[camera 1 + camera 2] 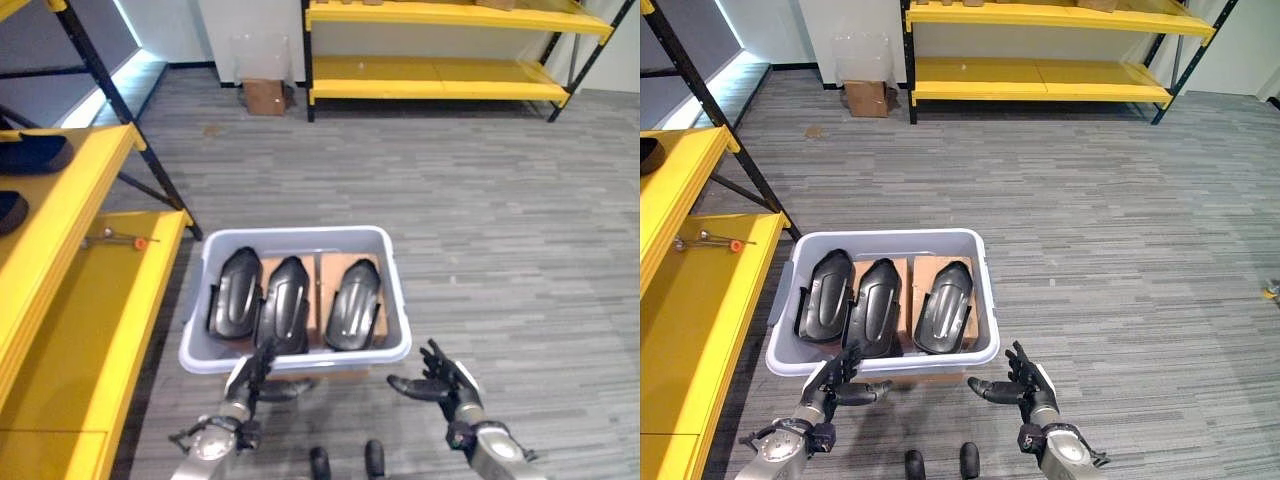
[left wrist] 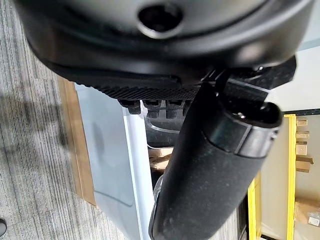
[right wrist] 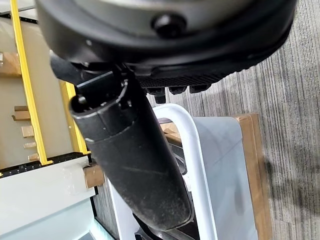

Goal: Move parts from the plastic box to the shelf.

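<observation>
Parts (image 1: 283,303): three black shells standing side by side in plastic box (image 1: 392,270) on cardboard box, shelf (image 1: 90,300) to left. Left hand (image 1: 830,385) and right hand (image 1: 1025,385) both open, empty, just short of near rim. Best to reach over rim, take nearest shell by its edges, lift straight up before swinging left.

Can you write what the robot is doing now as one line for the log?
plastic box: three black parts inside | left hand: open, at near rim | right hand: open, empty | shelf: left

Cardboard box (image 1: 265,96) (possibly open) stands on floor (image 1: 480,200).
</observation>
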{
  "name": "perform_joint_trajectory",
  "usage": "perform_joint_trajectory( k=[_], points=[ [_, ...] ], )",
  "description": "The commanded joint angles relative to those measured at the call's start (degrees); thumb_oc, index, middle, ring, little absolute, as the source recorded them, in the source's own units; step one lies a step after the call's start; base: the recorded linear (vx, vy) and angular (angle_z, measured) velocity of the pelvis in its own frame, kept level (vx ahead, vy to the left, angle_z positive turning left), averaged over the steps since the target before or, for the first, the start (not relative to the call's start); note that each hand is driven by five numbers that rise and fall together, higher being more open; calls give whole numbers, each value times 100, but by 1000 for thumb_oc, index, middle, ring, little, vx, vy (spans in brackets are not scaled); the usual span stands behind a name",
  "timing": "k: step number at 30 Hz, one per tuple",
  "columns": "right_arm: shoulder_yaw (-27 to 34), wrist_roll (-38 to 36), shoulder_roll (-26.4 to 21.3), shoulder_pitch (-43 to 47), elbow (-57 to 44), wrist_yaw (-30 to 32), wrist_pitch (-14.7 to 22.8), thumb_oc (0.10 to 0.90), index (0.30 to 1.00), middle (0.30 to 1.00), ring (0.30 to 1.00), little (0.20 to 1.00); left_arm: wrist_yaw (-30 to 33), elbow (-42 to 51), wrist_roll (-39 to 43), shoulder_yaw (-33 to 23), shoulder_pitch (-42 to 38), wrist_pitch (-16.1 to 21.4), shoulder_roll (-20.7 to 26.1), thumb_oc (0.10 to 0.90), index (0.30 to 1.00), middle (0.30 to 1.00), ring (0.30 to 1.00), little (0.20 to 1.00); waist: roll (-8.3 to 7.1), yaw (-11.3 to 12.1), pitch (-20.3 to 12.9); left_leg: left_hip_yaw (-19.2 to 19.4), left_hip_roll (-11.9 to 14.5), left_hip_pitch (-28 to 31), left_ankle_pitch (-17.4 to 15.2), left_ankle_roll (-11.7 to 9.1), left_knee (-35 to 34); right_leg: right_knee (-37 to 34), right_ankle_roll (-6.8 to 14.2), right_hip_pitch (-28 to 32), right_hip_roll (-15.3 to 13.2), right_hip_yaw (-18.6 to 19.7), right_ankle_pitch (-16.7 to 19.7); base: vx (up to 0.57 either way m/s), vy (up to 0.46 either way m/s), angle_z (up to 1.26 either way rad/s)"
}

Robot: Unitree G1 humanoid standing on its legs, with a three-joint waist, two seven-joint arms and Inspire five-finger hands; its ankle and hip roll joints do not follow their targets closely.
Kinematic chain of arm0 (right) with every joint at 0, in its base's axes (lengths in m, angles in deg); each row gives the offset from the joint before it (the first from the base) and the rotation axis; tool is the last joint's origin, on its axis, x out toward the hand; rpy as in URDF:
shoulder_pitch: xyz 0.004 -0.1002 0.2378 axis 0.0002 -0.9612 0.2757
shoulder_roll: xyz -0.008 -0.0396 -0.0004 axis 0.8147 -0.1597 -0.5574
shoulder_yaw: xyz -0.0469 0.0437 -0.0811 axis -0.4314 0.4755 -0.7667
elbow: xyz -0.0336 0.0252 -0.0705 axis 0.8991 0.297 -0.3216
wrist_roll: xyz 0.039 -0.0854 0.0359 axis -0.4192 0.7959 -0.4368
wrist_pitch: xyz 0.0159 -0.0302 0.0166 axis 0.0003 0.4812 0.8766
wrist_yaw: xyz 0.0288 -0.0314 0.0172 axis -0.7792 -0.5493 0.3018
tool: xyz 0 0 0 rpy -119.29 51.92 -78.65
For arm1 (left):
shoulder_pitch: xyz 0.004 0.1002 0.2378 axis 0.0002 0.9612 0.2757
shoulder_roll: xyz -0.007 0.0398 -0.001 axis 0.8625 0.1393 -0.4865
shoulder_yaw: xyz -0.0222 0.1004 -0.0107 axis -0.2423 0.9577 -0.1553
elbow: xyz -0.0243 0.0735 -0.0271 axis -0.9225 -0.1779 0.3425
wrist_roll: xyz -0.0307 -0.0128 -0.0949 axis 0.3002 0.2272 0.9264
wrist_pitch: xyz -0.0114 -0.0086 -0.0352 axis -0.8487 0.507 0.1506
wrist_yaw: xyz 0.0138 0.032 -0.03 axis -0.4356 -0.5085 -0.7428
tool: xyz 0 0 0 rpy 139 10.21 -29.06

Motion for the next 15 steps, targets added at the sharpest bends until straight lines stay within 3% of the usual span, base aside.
perform_joint_trajectory(
  k=[1, 2, 3, 4, 5, 7, 8, 9, 10, 11, 15],
  points=[
    [229, -156, -241, 393, -365, -36, 511, 900, 1000, 1000, 1000, 1000, -21, 82, -87, -81, -552, 394, -117, 900, 1000, 1000, 1000, 1000, -130, -63, -136, 30, 227, -177, -64, -358, 525, 513, 92, -76, 80, 424, -205, -76, -127, 47],
    [219, -202, -285, 451, -366, -23, 538, 900, 1000, 1000, 1000, 1000, 0, 62, -11, -77, -616, 434, -155, 900, 1000, 1000, 1000, 1000, -185, -46, 44, -50, 223, -682, 31, -497, 1539, 613, 27, -80, 11, 377, -198, -94, -175, 57],
    [184, -187, -337, 531, -386, -11, 564, 900, 1000, 1000, 1000, 1000, 38, 57, 32, -62, -673, 463, -162, 900, 1000, 1000, 1000, 1000, -220, 33, 162, -385, 66, -1000, 205, -588, 2066, 706, 3, -112, -7, 383, -188, -66, -137, 61],
    [184, -187, -337, 531, -386, -11, 564, 900, 1000, 1000, 1000, 1000, 38, 57, 32, -62, -674, 463, -162, 900, 1000, 1000, 1000, 1000, -220, 32, 161, -387, 65, -1002, 205, -588, 2067, 706, 3, -113, -7, 382, -189, 8, -40, 28],
    [181, -155, -339, 528, -411, 2, 575, 900, 1000, 1000, 1000, 1000, 40, 78, 43, -57, -669, 452, -167, 900, 1000, 1000, 1000, 1000, -227, 37, 153, -466, 95, -1035, 184, -545, 1904, 690, 17, -94, -34, 399, -210, 76, 42, -3],
    [232, -104, -341, 494, -450, 53, 630, 900, 1000, 1000, 1000, 1000, 45, 85, 19, -30, -670, 437, -183, 900, 1000, 1000, 1000, 1000, -230, -4, 72, -260, 525, -1025, 235, -514, 1170, 634, 105, -29, -167, 390, -261, 134, 108, -7],
    [258, -79, -332, 474, -474, 96, 651, 900, 1000, 1000, 1000, 1000, 61, 55, 3, 1, -687, 445, -197, 900, 1000, 1000, 1000, 1000, -197, -30, 53, -48, 862, -1110, 516, -590, 768, 631, 137, -25, -219, 338, -301, 136, 158, 12],
    [281, -38, -354, 474, -506, 141, 668, 900, 1000, 1000, 1000, 1000, 70, 21, -30, 47, -705, 457, -214, 900, 1000, 1000, 1000, 1000, -156, -19, 48, 10, 975, -1074, 723, -626, 389, 642, 153, -24, -236, 332, -345, 137, 176, 23],
    [284, 13, -379, 479, -499, 173, 670, 900, 1000, 1000, 1000, 1000, 104, -16, -43, 82, -721, 456, -227, 900, 1000, 1000, 1000, 1000, -107, -14, 30, -52, 1014, -977, 810, -652, 197, 628, 166, 7, -230, 386, -412, 215, 268, 21],
    [205, 103, -345, 479, -485, 140, 636, 900, 1000, 1000, 1000, 1000, 103, -40, 4, 48, -650, 493, -243, 900, 1000, 1000, 1000, 1000, 25, -2, -45, -54, 999, -656, 664, -647, -46, 584, 214, 90, -201, 558, -474, 168, 210, -2],
    [147, 201, -284, 497, -668, 102, 622, 900, 1000, 1000, 1000, 1000, 38, 55, 22, 50, -605, 534, -158, 900, 1000, 1000, 1000, 1000, 29, 44, -182, 309, 873, -415, 497, -637, -46, 223, 376, 246, -415, 634, -292, 148, 201, -79]
  ],
)
